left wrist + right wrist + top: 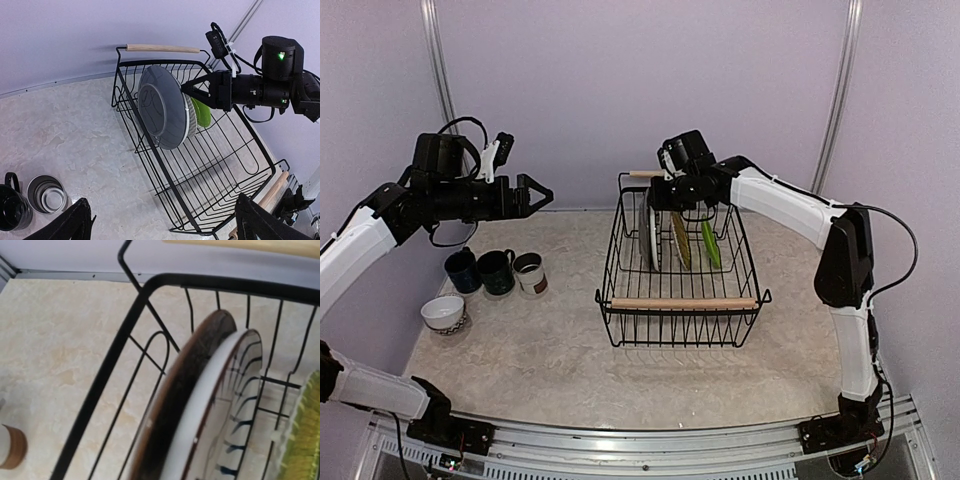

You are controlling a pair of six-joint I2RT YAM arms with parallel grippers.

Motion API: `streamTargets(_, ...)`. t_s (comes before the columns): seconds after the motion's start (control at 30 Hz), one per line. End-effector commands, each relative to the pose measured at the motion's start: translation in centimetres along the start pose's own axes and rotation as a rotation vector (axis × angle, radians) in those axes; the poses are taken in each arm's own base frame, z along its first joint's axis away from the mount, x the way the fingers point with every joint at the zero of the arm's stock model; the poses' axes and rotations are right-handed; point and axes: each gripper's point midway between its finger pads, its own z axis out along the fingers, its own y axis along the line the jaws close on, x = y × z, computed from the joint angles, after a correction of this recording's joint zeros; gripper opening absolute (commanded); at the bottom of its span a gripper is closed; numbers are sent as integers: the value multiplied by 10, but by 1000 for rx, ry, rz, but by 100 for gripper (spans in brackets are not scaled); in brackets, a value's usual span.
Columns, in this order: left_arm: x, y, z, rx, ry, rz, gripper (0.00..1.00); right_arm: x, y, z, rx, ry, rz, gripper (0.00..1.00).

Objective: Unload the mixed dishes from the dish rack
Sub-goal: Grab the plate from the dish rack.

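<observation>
At the far left of the desk (570,345), the white bowl (443,313), navy mug (462,270), dark green mug (497,271) and white-brown cup (530,274) are sitting clustered. Above them the left end effector (542,194) is hovering, fingers spread, holding nothing. Centre-right, the dish rack (682,303) is holding the grey dish (160,107), black-and-white striped plate (210,400) and lime-green plate (201,112) upright. The right end effector (186,89) is reaching at their top rims; its grip can't be told.
</observation>
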Motion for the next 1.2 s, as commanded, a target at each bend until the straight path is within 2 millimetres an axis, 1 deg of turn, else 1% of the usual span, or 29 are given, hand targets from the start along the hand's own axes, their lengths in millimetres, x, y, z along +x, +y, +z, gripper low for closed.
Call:
streamTargets(0.0,-1,-5,-2,18,1,-3,95,-1,-5,12,-5,0,35,25)
streamTargets(0.07,0,-6,-2,19,2,-5,95,0,-6,15,-2,2,49,22)
streamTargets(0.13,0,-6,-2,19,4,-5,95,1,-9,16,10,1,60,21)
streamTargets(0.2,0,-6,-1,20,6,-5,95,0,-11,15,21,-5,69,26)
streamTargets(0.33,1,-6,0,25,11,-10,95,-6,-9,11,9,-19,78,27)
streamTargets(0.47,1,-6,0,26,13,-10,95,-14,-4,2,-6,-39,75,41)
streamTargets(0.53,1,-6,0,24,14,-11,95,-18,-2,-3,2,-48,66,42)
streamTargets(0.63,2,-6,1,25,15,-12,95,-25,3,-14,16,-69,45,41)
streamTargets(0.7,2,-6,2,27,19,-14,95,-25,11,-17,-2,-67,37,36)
streamTargets(0.77,3,-6,2,27,21,-16,95,-23,14,-17,-10,-62,38,32)
streamTargets(0.83,3,-6,3,29,25,-17,95,-22,16,-18,-5,-64,31,30)
streamTargets(1.03,5,-5,5,26,33,-21,95,-14,23,-11,-33,-41,36,30)
streamTargets(1.1,4,-5,5,26,31,-21,95,-14,24,-10,-34,-42,35,28)
streamTargets(1.17,4,-5,5,24,32,-21,95,-12,25,-8,-37,-38,36,24)
